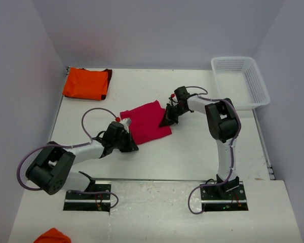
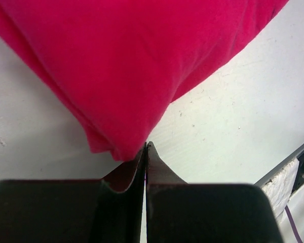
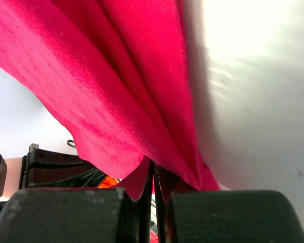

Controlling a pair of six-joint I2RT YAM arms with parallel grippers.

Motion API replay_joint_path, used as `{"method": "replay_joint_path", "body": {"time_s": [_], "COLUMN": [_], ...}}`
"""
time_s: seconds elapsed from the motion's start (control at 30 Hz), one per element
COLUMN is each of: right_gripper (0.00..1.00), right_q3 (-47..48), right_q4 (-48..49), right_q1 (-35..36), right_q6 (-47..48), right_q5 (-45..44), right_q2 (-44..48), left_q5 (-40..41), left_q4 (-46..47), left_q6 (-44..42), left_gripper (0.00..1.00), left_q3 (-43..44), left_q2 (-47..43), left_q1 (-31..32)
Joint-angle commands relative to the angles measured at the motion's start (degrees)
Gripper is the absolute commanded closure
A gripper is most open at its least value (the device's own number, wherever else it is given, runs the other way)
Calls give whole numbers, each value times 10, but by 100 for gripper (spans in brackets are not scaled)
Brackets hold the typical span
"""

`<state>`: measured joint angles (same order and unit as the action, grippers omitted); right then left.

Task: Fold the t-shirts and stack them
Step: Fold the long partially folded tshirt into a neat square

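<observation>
The crimson-pink t-shirt (image 1: 148, 121) lies partly folded in the middle of the table. My right gripper (image 1: 168, 119) is at its right edge and is shut on the cloth. In the right wrist view, folds of the crimson-pink shirt (image 3: 116, 76) gather into the closed tips of that gripper (image 3: 153, 164). My left gripper (image 1: 129, 144) sits at the shirt's near-left corner. In the left wrist view the left gripper (image 2: 146, 147) is shut, and the shirt's corner (image 2: 131, 61) touches the tips with no cloth seen between them. The orange t-shirt (image 1: 86, 83) with a dark edge lies folded at the far left corner.
A white lattice basket (image 1: 240, 81) stands at the far right of the table. A small orange cloth (image 1: 53, 236) lies on the near platform at the bottom left. The table's near edge (image 2: 289, 162) shows close to the left gripper.
</observation>
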<state>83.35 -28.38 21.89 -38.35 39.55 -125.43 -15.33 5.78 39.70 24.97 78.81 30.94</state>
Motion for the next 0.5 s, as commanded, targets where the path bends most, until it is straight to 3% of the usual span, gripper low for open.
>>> {"method": "replay_joint_path", "body": {"time_s": [0.0, 0.13, 0.3, 0.33, 0.4, 0.47], "right_gripper": [100, 100, 100, 100, 100, 100], "right_q3": [-32, -74, -136, -146, -165, -170], "right_q4": [0, 15, 49, 74, 91, 92], "right_q1": [-2, -1, -2, 0, 7, 23], "right_q6": [-10, -9, -2, 3, 25, 39], "right_q5": [-55, -76, -67, -55, -37, -40], "right_q2": [29, 70, 124, 134, 168, 192], "left_q5": [18, 28, 121, 135, 187, 220], "left_q4": [-39, -56, -176, -190, -235, -254], "left_q6": [-8, -19, -45, -45, -44, -44], "left_gripper": [100, 100, 100, 98, 83, 78], "left_q3": [-7, 15, 86, 115, 147, 189], "left_q2": [-10, -42, -70, -70, -64, -61], "left_q1": [2, 2, 1, 1, 1, 1]}}
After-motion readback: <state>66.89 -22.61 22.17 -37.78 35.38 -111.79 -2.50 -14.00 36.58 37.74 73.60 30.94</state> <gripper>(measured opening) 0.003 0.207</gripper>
